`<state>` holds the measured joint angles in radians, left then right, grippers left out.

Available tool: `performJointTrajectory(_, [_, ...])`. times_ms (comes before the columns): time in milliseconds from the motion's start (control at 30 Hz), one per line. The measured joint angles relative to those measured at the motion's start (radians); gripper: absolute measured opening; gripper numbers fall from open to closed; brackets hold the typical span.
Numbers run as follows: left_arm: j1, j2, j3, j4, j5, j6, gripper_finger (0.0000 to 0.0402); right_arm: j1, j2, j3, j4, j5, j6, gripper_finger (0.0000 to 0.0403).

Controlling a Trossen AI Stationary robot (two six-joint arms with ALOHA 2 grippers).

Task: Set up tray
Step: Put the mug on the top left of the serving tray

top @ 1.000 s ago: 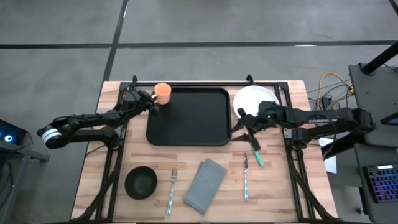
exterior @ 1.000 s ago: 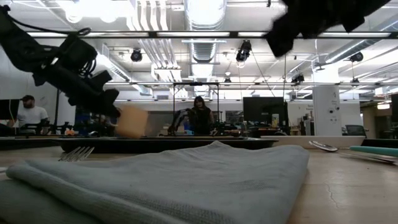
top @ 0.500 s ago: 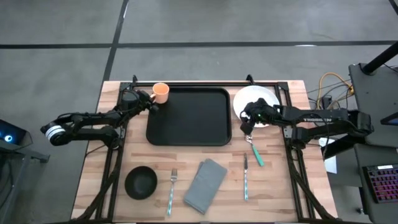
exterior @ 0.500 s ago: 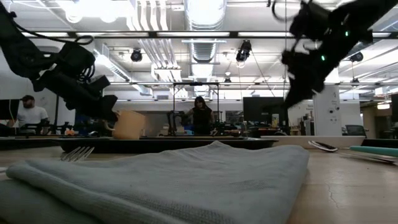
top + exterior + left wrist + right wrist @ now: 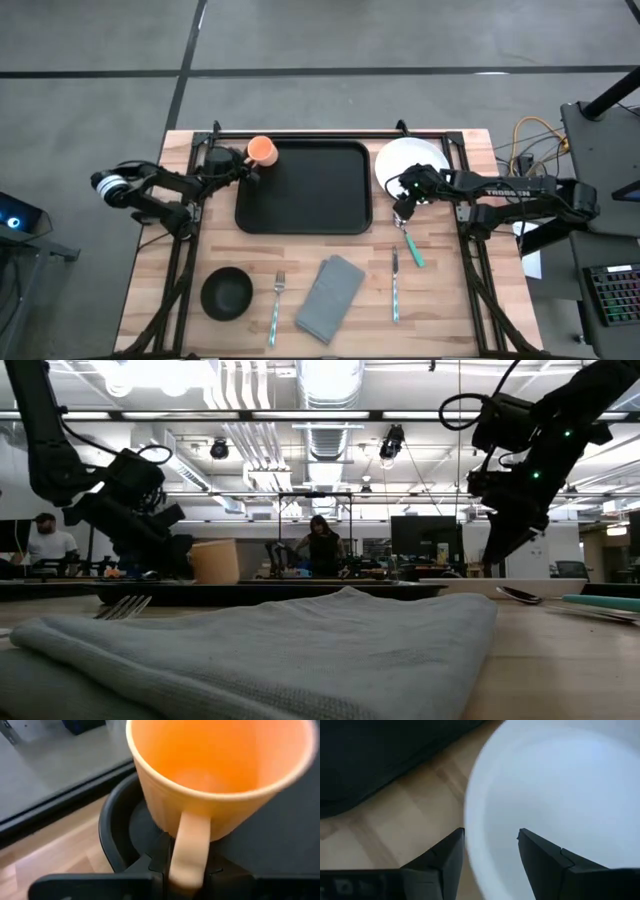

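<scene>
On the tray's corner the left hand grips the orange cup; the right hand, spread apart, straddles the plate; all else waits.

cup still at tray corner | right tool now at plate edge

Grey tiled floor surrounds the wooden table. Beyond its far edge, ceiling ducts, strip lights and two people show.
</scene>
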<state>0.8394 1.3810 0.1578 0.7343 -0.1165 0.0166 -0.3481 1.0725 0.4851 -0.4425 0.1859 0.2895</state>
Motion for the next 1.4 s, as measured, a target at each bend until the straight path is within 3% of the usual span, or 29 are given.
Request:
performJointTrajectory(567, [0.0,-0.051,-0.033,0.029,0.002,-0.031,0.0025,0.001,-0.001,0.005,-0.001,-0.038,-0.03,0.0176])
performJointTrajectory(900, [0.0,-0.083,0.021,-0.121,0.012,-0.08,0.0025,0.001,-0.001,0.005,-0.006,-0.04,-0.034,0.0171])
performJointTrajectory(1200, [0.0,-0.256,0.092,-0.414,-0.007,-0.093,0.0026,0.001,-0.001,0.002,-0.016,-0.041,-0.037,0.0154])
performJointTrajectory(1400, [0.014,-0.264,0.144,-0.549,-0.021,-0.077,0.0026,0.001,-0.001,0.001,-0.016,-0.049,-0.036,0.0156])
